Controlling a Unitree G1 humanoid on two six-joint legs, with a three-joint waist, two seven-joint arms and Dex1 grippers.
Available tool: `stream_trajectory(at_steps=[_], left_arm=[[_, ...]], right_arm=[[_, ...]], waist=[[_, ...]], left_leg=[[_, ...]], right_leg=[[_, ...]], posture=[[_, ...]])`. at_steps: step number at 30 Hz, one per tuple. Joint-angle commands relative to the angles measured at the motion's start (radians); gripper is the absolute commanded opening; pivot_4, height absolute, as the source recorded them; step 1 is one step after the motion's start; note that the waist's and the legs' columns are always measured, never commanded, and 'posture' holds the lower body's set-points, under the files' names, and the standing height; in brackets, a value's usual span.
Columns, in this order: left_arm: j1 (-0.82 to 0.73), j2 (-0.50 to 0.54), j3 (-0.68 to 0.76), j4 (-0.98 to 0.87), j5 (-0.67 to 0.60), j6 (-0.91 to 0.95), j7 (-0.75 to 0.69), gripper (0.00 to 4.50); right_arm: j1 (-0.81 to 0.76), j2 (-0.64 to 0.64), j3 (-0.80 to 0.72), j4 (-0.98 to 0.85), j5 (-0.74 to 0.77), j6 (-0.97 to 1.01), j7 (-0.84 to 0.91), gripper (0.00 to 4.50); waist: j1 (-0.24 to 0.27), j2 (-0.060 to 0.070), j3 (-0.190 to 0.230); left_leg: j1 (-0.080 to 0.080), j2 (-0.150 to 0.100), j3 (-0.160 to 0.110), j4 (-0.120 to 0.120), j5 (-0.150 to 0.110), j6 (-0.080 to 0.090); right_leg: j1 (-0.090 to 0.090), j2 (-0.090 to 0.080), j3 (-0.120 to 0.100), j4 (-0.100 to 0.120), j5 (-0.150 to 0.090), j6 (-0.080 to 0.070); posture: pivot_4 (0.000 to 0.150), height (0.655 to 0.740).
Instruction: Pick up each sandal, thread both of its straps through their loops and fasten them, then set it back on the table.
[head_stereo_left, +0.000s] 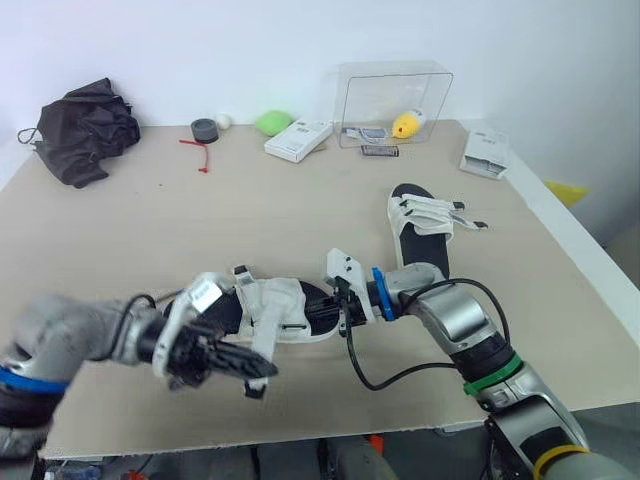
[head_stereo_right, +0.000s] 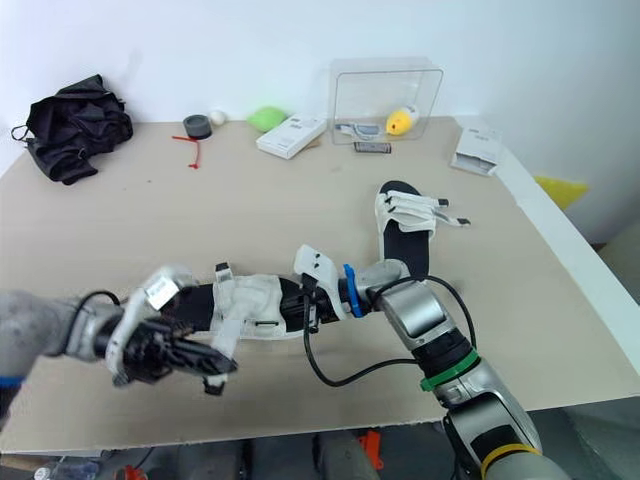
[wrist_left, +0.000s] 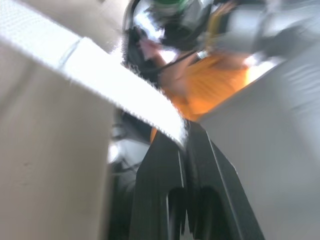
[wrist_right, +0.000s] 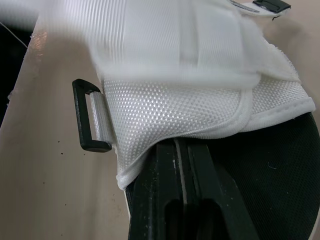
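Left claw shut tight, fingers pinched on the free end of a white strap. Right claw likewise closed, fingers tucked under the edge of the white mesh upper, with a black loop just beside them. Between the two claws, the held sandal: black sole, white straps, long axis running straight from one claw to the other, roughly along the near edge of the surface. One end at the right claw, the other toward the left claw; toe or heel, cannot tell. Low over the surface, touching or just clear, cannot tell which. Beyond the right claw and a little to its right, well apart, the second sandal: flat on the surface, long axis pointing away from the claw, at about a right angle to the held one, strap ends splayed out to its right. Far beyond the left claw, at the back of the surface, a black bundle of cloth and a roll of tape; far beyond the right claw, a clear box and a white carton
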Motion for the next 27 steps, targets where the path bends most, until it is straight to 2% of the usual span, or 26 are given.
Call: stream_trajectory(at_steps=[1, 4, 7, 11, 21, 27], left_arm=[[-0.075, -0.065, 0.054, 0.125, -0.077, 0.045, 0.097, 0.02], [-0.168, -0.192, 0.088, 0.278, 0.025, -0.039, 0.265, 0.02], [-0.217, -0.253, 0.100, 0.342, 0.071, -0.052, 0.327, 0.02], [-0.274, -0.298, 0.003, 0.359, 0.196, -0.088, 0.284, 0.02], [-0.299, -0.289, -0.093, 0.364, 0.308, -0.027, 0.157, 0.02], [-0.230, -0.285, -0.161, 0.300, 0.465, -0.217, 0.120, 0.02]], right_arm=[[0.034, -0.010, 0.049, 0.070, -0.048, 0.034, -0.028, 0.00], [0.035, -0.007, 0.046, 0.070, -0.048, 0.032, -0.030, 0.00], [0.035, -0.005, 0.045, 0.072, -0.049, 0.030, -0.033, 0.00], [0.034, -0.002, 0.043, 0.071, -0.050, 0.030, -0.038, 0.00], [0.051, -0.001, 0.037, 0.056, -0.048, 0.036, -0.053, 0.00], [0.051, 0.002, 0.035, 0.055, -0.045, 0.035, -0.054, 0.00]], waist=[[0.001, 0.000, 0.000], [0.005, -0.001, 0.000], [0.004, -0.002, 0.000], [0.004, -0.002, 0.000], [0.000, -0.002, 0.000], [0.001, 0.000, -0.002]], left_leg=[[0.000, 0.000, 0.000, 0.000, 0.000, 0.000], [0.000, 0.000, -0.001, 0.000, 0.000, 0.000], [0.000, 0.000, -0.004, 0.001, 0.000, 0.000], [0.000, 0.000, -0.004, 0.001, 0.001, -0.001], [0.000, -0.001, -0.004, 0.001, 0.001, -0.001], [0.000, -0.001, -0.004, 0.001, 0.001, -0.001]], right_leg=[[0.000, 0.000, 0.000, 0.000, 0.000, 0.000], [0.001, 0.000, -0.001, 0.000, 0.000, 0.000], [0.001, 0.001, -0.002, 0.000, 0.002, -0.001], [0.001, 0.002, -0.001, 0.000, 0.003, 0.000], [0.001, 0.002, 0.000, 0.000, 0.003, 0.000], [0.002, 0.001, 0.000, 0.000, 0.003, 0.001]], posture=[[0.150, 0.7400], [0.150, 0.7400], [0.150, 0.7400], [0.150, 0.7400], [0.150, 0.7400], [0.150, 0.7400]])
